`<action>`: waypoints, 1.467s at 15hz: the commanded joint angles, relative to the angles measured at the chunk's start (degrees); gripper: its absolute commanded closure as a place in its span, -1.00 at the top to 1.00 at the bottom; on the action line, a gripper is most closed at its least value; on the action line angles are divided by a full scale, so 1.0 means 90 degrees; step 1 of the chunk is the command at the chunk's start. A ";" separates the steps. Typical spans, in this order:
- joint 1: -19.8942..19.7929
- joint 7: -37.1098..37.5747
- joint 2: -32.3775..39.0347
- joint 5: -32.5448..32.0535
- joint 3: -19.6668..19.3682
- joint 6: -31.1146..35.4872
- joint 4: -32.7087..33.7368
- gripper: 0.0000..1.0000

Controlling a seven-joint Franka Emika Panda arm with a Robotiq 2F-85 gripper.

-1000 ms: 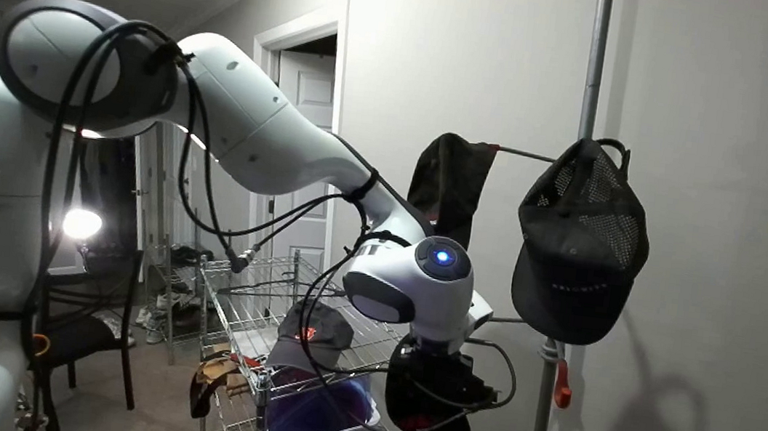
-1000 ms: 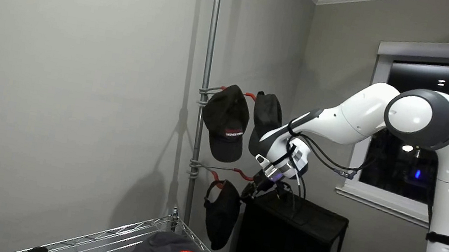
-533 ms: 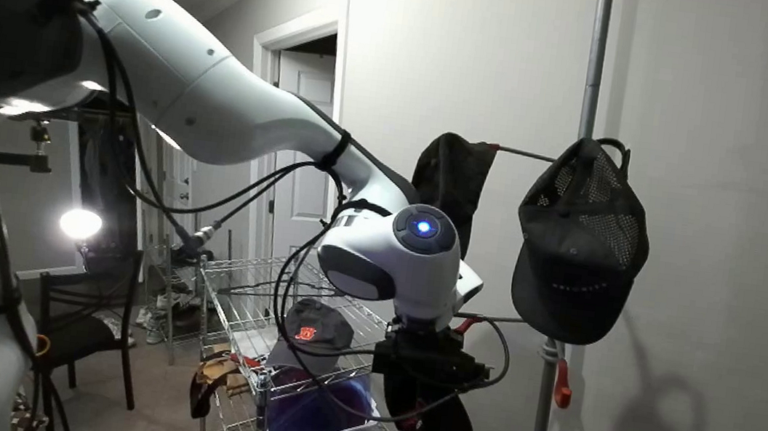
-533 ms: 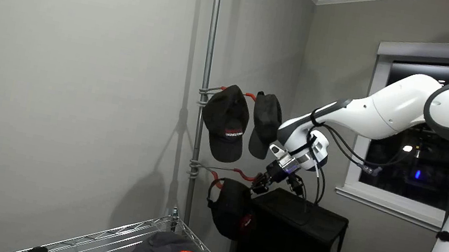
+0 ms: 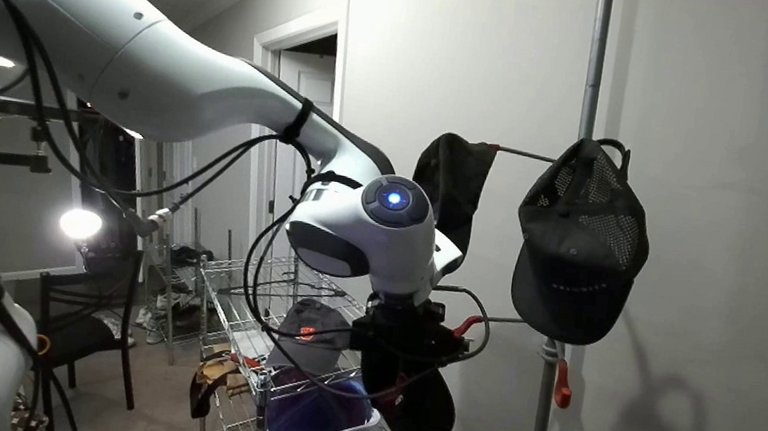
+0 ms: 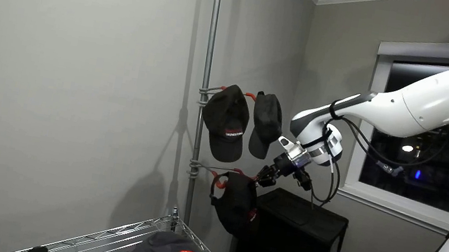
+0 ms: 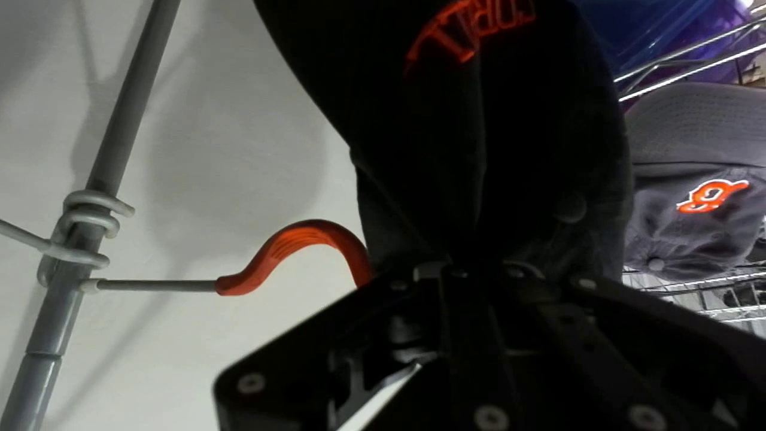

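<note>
Black fabric cap (image 7: 467, 140) — round-crowned, red-lettered — pinched tight in the gripper (image 7: 477, 270).

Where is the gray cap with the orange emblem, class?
In the wrist view, the gray cap is at far right, on the wire shelf, right of the black cap the gripper holds.

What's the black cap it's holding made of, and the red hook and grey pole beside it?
Black cap: matte fabric, perhaps cotton, given its soft folds. Red hook: slightly glossy, plastic or rubber, given its ridges. Grey pole: probably smooth metal, from its sheen.
</note>
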 commanded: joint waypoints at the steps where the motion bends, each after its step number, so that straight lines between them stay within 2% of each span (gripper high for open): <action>1: -0.0048 0.0179 -0.0640 -0.0279 0.0060 -0.0166 -0.0387 -0.93; 7: 0.0152 0.0967 -0.1632 -0.0814 0.0502 0.0087 -0.1086 -0.93; 12: 0.0621 0.1837 -0.2528 -0.1066 0.1223 0.0779 -0.1691 -0.93; 17: 0.1243 0.3636 -0.3040 -0.2211 0.2084 0.1310 -0.2056 -0.93; 22: 0.1979 0.6007 -0.3033 -0.3913 0.2653 0.1451 -0.1970 -0.92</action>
